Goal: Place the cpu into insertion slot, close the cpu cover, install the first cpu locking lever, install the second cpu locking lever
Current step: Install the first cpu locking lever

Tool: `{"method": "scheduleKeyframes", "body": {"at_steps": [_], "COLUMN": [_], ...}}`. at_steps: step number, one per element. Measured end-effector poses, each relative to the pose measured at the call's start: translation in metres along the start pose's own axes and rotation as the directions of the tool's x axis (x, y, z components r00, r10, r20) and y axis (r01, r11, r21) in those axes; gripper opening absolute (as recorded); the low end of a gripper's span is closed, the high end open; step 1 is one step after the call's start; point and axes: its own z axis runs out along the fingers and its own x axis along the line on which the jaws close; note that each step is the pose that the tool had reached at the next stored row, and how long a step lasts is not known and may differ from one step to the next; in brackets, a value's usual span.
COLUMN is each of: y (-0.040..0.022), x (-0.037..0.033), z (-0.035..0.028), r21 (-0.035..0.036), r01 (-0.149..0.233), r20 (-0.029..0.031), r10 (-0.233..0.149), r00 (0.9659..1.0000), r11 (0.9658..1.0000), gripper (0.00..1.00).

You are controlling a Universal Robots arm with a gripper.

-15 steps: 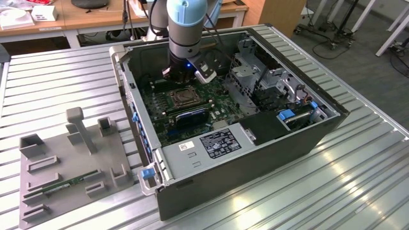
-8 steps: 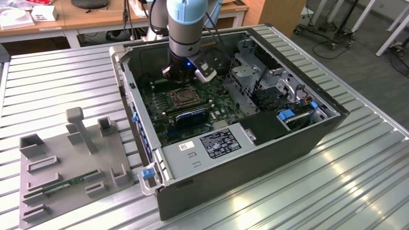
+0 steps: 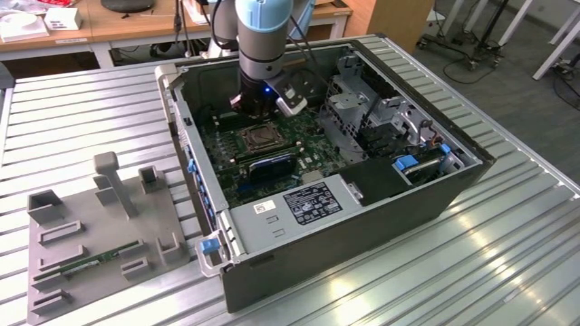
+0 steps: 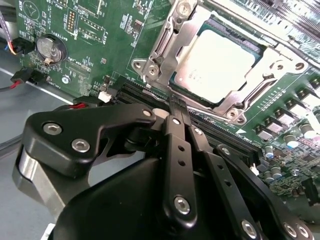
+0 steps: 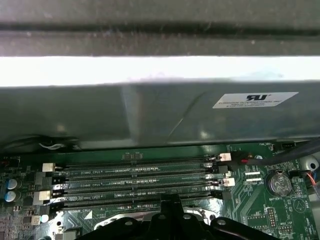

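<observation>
In the exterior view my gripper (image 3: 257, 103) reaches down into the open computer case, just behind the insertion slot (image 3: 258, 138). The second wrist view shows the cpu (image 4: 215, 65), pale silver-beige and square, lying flat in the slot. The silvery cpu cover (image 4: 277, 62) lies down around the chip's edges. A silvery lever rod (image 4: 161, 45) runs along one side of the frame. My gripper (image 4: 177, 106) is black, its fingers pressed together with nothing between them. Its tip hovers over the black memory slots beside the socket, apart from the cover.
Long black memory slots (image 5: 140, 175) lie between the socket and the grey case wall (image 5: 150, 115). A coin battery (image 4: 50, 48) sits on the green board. In the case are a white-labelled power supply (image 3: 303, 202) and a drive cage (image 3: 358, 102). A grey fixture tray (image 3: 100, 238) lies on the exterior view's left.
</observation>
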Motion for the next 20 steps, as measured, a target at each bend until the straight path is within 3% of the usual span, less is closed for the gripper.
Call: {"method": "scheduleKeyframes", "body": {"at_steps": [8, 15, 20], "y": [0.0056, 0.0065, 0.0065], "x": [0.0005, 0.0006, 0.0006], "z": [0.0018, 0.0021, 0.0021], "r21": [0.0021, 0.0134, 0.0298], "r01": [0.002, 0.005, 0.008], "r20": [-0.0006, -0.0001, 0.0002], "r10": [-0.002, -0.005, -0.008], "r00": [1.0000, 1.0000, 1.0000], "r11": [1.0000, 0.9999, 0.9995], "gripper": [0.11, 0.11, 0.11]}}
